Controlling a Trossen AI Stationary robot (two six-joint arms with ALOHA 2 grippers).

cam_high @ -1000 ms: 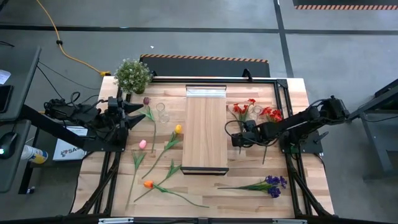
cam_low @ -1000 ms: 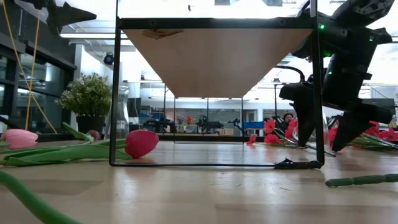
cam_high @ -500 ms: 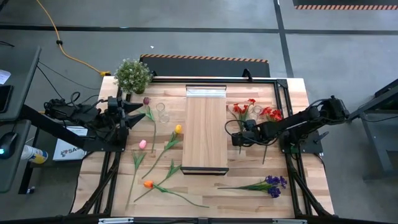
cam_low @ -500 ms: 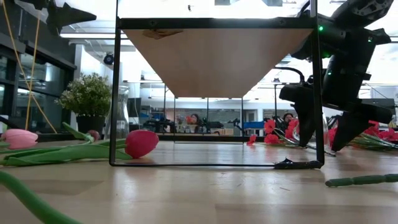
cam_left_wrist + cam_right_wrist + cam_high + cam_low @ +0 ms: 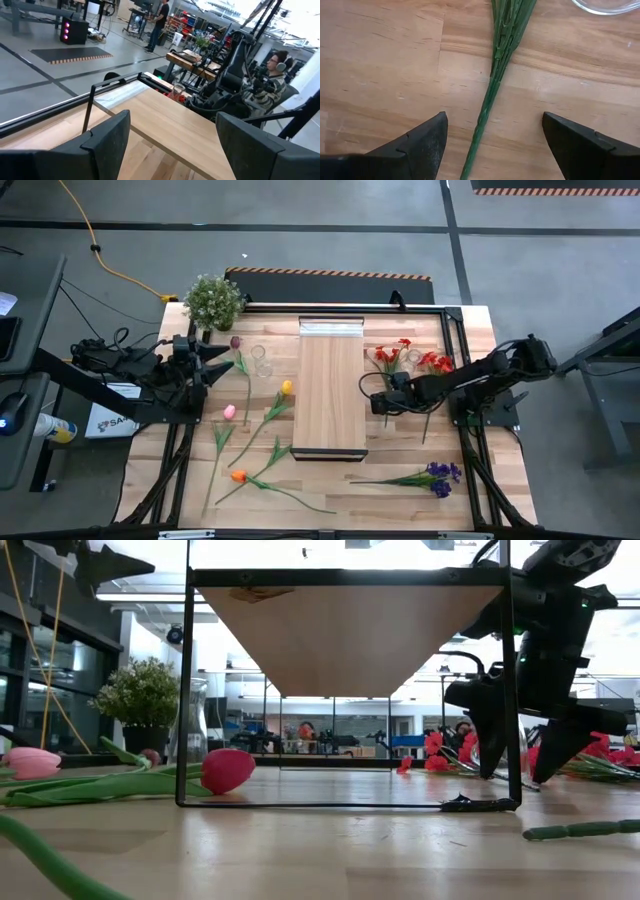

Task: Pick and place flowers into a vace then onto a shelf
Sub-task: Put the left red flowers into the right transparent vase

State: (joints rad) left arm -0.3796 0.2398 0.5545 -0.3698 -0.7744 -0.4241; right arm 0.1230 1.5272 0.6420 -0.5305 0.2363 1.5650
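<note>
Flowers lie loose all over the plank desk [image 5: 470, 330] in the high view: we count an orange-headed stem [image 5: 238, 476], a yellow one [image 5: 286, 388], a pink one [image 5: 229, 412] and a maroon one [image 5: 235, 342] on the left, a purple spray [image 5: 440, 476] near the front right, and red blooms [image 5: 400, 356] at the right. The long light-wood shelf [image 5: 330, 395] carries nothing and the clear glass vase [image 5: 260, 360] holds no stem, so we judge the task barely begun. There the right tool [image 5: 380, 404] reaches low beside the shelf, below the red blooms, while the left tool [image 5: 215, 358] waits at the left edge. In the low view we see the right tool [image 5: 525, 755] pointing down, its tips just above the wood, spread. The left wrist view shows its own fingers [image 5: 105, 140] apart and holding nothing. In the right wrist view we find the fingers [image 5: 422, 137] wide, straddling a thin green stem [image 5: 487, 107] without touching it.
</note>
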